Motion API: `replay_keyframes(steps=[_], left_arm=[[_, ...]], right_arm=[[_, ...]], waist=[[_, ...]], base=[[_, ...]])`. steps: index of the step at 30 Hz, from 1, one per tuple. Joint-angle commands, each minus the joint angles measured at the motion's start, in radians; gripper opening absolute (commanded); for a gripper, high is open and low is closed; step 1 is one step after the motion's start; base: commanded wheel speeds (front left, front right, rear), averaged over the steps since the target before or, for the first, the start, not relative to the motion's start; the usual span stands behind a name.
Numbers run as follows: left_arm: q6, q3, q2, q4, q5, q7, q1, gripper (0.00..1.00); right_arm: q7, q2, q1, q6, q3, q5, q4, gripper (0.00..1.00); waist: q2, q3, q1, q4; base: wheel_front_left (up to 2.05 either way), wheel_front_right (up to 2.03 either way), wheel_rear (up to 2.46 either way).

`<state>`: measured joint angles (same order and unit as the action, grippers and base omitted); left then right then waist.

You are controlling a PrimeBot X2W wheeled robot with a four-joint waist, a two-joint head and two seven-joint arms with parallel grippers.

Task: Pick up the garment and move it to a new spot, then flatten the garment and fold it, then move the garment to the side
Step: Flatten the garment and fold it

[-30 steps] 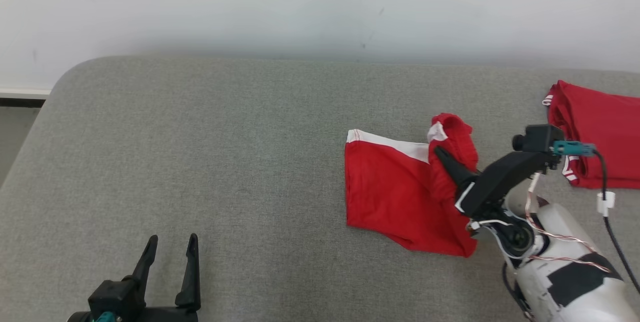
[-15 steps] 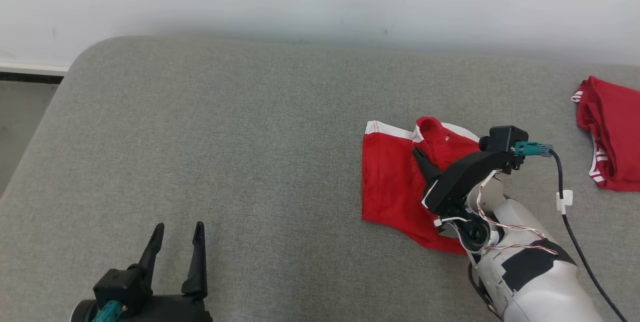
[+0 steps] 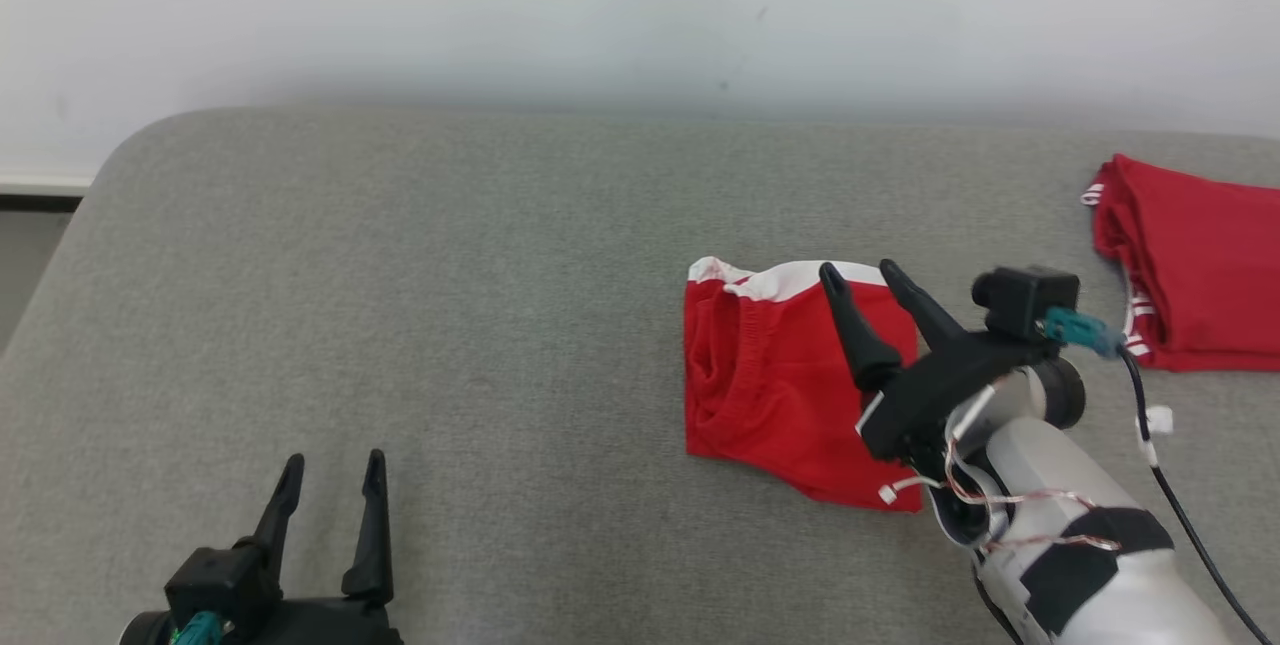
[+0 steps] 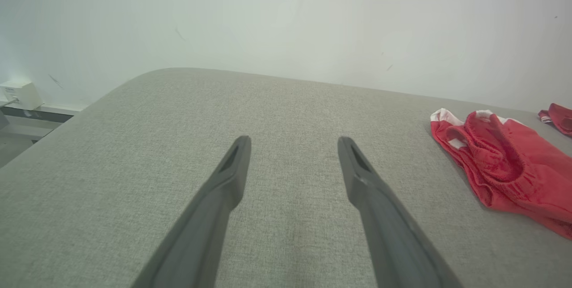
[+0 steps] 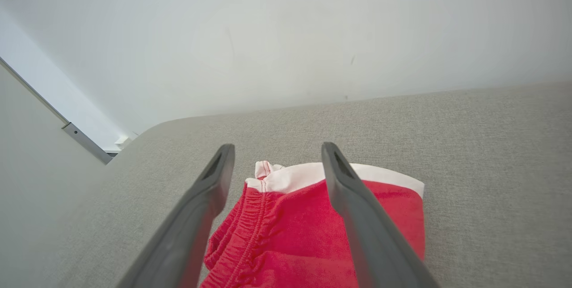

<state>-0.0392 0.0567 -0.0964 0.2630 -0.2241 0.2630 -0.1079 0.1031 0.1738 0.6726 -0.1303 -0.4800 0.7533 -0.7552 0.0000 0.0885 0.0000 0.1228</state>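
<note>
The garment (image 3: 775,385) is a pair of red shorts with a white band, lying folded over on the grey table right of centre; it also appears in the left wrist view (image 4: 505,163) and the right wrist view (image 5: 304,230). My right gripper (image 3: 857,272) hovers open just above its right part, nothing between the fingers (image 5: 205,203). My left gripper (image 3: 333,465) stands open near the front left, far from the garment, with only bare table between its fingers (image 4: 223,189).
A second red garment (image 3: 1190,260) lies folded at the table's far right edge. The grey table (image 3: 400,275) meets a white wall at the back; its left corner is rounded, with floor beyond.
My right gripper has let go of the garment's lifted edge, which now lies folded over on the rest, and its fingers have opened. The head camera swayed; the left gripper stayed still.
</note>
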Motion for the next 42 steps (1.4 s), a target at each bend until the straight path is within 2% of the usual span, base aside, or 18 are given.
replay_keyframes(steps=[1, 6, 12, 15, 16, 17, 26, 42], left_arm=[[0.004, -0.008, -0.01, -0.008, 0.009, 0.002, 0.017, 1.0], [0.011, -0.029, -0.021, -0.049, 0.022, 0.002, 0.031, 1.0], [0.019, -0.055, -0.031, -0.093, 0.032, 0.001, 0.058, 1.0], [0.021, -0.067, -0.037, -0.102, 0.029, 0.001, 0.071, 1.0], [0.021, -0.067, -0.037, -0.102, 0.029, 0.001, 0.071, 1.0], [0.02, -0.075, -0.044, -0.104, 0.027, 0.001, 0.079, 1.0], [0.028, -0.089, -0.064, -0.112, 0.028, 0.001, 0.119, 1.0], [0.004, -0.087, -0.076, -0.111, 0.013, 0.001, 0.168, 1.0]], right_arm=[[0.046, 0.028, -0.034, 0.0, -0.015, -0.02, 0.03, 1.0], [0.137, 0.088, -0.105, 0.0, -0.009, -0.068, 0.123, 1.0], [0.162, 0.12, -0.219, 0.0, 0.098, -0.19, 0.274, 1.0], [0.162, 0.098, -0.311, 0.0, 0.187, -0.264, 0.367, 1.0], [0.162, 0.098, -0.311, 0.0, 0.187, -0.264, 0.367, 1.0], [0.162, 0.082, -0.365, 0.0, 0.236, -0.317, 0.424, 1.0], [0.156, 0.006, -0.576, 0.0, 0.351, -0.429, 0.587, 1.0], [0.114, -0.071, -0.721, 0.0, 0.409, -0.526, 0.663, 1.0]], waist=[[0.0, -0.023, 0.0, -0.033], [0.0, -0.031, 0.0, -0.074], [0.0, -0.041, 0.0, -0.121], [0.0, -0.05, 0.0, -0.137], [0.0, -0.05, 0.0, -0.137], [0.0, -0.059, 0.0, -0.144], [0.0, -0.095, 0.0, -0.154], [0.0, -0.108, 0.0, -0.119]], base=[[0.0, 0.0, 0.0], [0.0, 0.0, 0.0], [0.0, 0.0, 0.0], [0.0, 0.0, 0.0], [0.0, 0.0, 0.0], [0.0, 0.0, 0.0], [0.0, 0.0, 0.0], [0.0, 0.0, 0.0]])
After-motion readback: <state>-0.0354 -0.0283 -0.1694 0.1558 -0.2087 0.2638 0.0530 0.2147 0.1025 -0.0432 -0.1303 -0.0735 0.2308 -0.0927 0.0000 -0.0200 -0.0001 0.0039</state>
